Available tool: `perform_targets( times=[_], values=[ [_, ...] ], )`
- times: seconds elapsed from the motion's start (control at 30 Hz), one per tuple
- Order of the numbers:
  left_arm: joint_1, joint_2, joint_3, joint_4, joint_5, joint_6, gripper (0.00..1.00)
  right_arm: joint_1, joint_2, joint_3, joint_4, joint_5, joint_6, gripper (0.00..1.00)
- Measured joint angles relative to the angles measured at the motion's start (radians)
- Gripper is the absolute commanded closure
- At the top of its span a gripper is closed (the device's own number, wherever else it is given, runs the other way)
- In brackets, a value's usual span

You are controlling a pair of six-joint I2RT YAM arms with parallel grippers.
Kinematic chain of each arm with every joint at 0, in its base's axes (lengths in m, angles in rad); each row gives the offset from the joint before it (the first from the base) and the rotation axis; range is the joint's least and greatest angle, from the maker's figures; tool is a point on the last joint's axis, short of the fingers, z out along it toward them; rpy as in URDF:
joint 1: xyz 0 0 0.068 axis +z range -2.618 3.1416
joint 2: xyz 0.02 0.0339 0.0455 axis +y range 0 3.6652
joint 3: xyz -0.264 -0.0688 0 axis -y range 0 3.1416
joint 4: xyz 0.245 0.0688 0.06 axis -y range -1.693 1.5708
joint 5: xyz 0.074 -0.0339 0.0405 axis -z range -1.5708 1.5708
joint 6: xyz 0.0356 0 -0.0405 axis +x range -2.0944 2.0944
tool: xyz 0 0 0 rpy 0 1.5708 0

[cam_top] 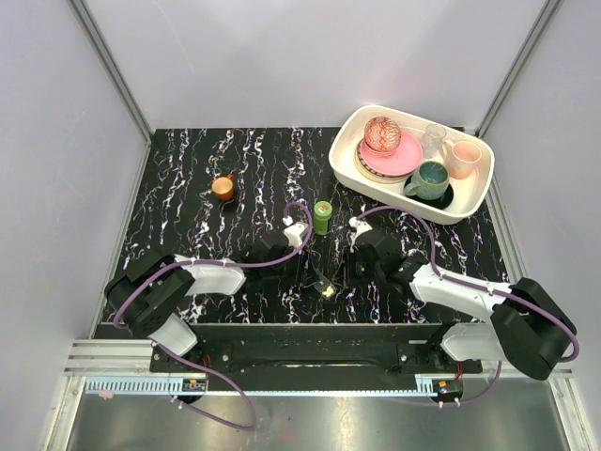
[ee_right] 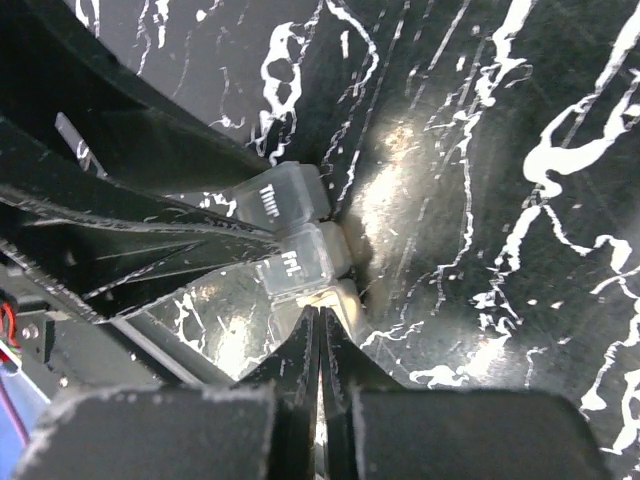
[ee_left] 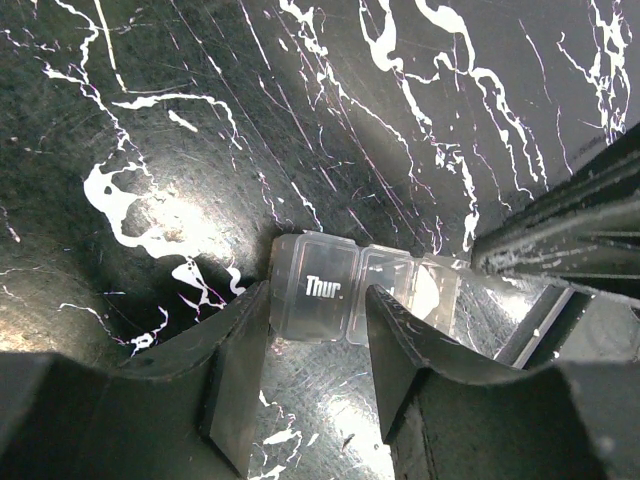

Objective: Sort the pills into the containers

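Observation:
The container, a small clear pill box of a few square compartments, lies on the black marbled table between the two arms. In the left wrist view my left gripper has a finger on each side of the pill box at its "Thur." end. The right wrist view shows the pill box with "Thur." and "Fri." lids down. There my right gripper is shut, its tips at the rim of the compartment beside "Fri.". I cannot make out any single pill. From above, the left gripper and right gripper meet at the box.
A green bottle stands just behind the grippers. A small orange cup sits at the back left. A white tray at the back right holds plates, cups and a bowl. Metal rails run along the table's near edge.

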Motion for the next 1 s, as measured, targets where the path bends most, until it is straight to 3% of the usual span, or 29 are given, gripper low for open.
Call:
perform_targets(
  times=[0.4, 1.0],
  values=[
    [-0.004, 0.009, 0.0, 0.013, 0.006, -0.01, 0.54, 0.0, 0.051, 0.0, 0.007, -0.146, -0.01, 1.0],
    [-0.005, 0.014, 0.0, 0.023, 0.008, -0.011, 0.54, 0.0, 0.105, 0.014, 0.017, -0.173, -0.012, 1.0]
  ],
)
